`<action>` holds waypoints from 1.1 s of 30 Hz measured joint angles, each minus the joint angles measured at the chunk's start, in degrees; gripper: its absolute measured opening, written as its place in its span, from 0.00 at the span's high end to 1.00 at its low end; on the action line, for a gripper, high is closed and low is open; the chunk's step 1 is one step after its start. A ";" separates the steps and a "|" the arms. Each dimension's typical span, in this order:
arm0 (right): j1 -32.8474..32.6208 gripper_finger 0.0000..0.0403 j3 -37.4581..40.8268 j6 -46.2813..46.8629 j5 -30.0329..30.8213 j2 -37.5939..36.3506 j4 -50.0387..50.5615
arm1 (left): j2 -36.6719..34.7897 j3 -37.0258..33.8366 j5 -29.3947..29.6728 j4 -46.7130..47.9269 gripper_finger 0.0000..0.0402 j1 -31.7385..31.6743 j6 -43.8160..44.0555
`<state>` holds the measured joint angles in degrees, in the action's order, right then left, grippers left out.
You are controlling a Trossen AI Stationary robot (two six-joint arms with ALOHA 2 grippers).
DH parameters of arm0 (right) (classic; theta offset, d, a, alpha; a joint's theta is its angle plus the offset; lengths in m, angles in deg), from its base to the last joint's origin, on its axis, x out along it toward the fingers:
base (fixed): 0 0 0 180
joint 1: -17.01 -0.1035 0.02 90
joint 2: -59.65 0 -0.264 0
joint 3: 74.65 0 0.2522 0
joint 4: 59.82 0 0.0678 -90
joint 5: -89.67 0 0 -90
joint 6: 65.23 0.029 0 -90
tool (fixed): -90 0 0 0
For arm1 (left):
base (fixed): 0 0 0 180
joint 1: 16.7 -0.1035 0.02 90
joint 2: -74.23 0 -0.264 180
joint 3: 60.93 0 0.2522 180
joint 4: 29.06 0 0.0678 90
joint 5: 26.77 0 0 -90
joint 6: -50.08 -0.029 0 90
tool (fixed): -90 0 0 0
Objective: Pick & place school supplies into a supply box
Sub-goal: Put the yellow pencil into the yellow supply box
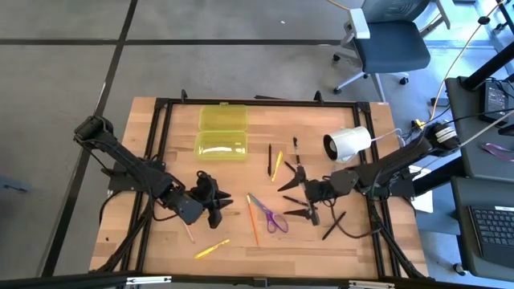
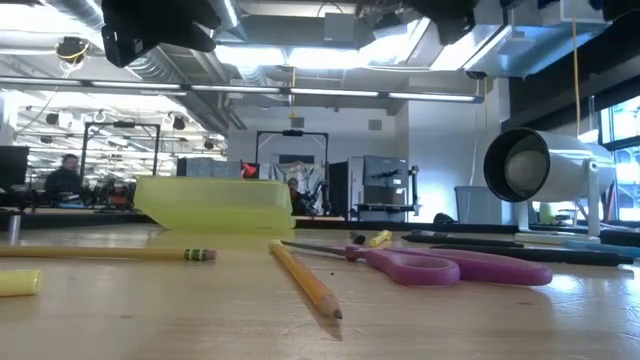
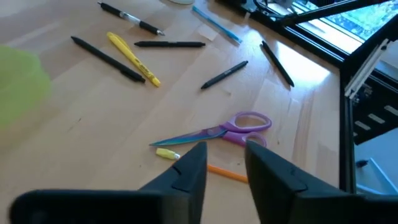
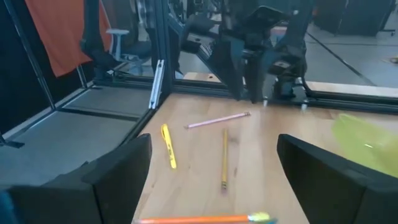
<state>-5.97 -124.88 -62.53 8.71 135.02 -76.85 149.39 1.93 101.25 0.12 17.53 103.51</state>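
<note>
A wooden table (image 1: 353,241) lies under me. My right gripper (image 1: 299,195) hangs with its fingers spread wide and empty; my left gripper (image 1: 221,201) hangs beside it, fingers a narrow gap apart, holding nothing. The yellow-green supply box (image 1: 222,132) lies open at the far side. Between my grippers lie the purple-handled scissors (image 1: 271,217) and an orange pencil (image 1: 252,220); black pens (image 1: 270,158) lie beyond.

The translucent yellow-green plastic supply box (image 1: 222,132) lies open at the wooden table's (image 1: 361,245) far side. Nearer, purple-handled scissors (image 1: 270,215) lie between the two arms, beside an orange pencil (image 1: 253,222). A white cylinder (image 1: 348,143) sits to the right.
</note>
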 joint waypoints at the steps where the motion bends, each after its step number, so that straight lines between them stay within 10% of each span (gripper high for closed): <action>1: 0.00 0.13 -0.06 0.05 -0.04 1.68 -2.05 | 0.00 0.00 -0.25 0.07 0.70 0.00 0.00; 9: 0.24 0.13 -10.76 -0.62 0.35 16.83 -4.31 | -0.22 0.00 -4.40 0.70 0.59 0.66 -3.46; 22: 0.70 0.13 -31.90 -4.14 0.99 40.16 -4.12 | -7.04 0.00 7.26 9.08 0.60 13.64 3.02; 33: 0.17 0.13 -40.79 -2.03 2.34 47.04 -4.04 | -7.15 0.00 7.32 8.81 0.60 18.66 3.43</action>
<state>-5.80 -165.67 -64.56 11.05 182.07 -80.89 142.24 1.93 108.57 8.93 36.19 106.94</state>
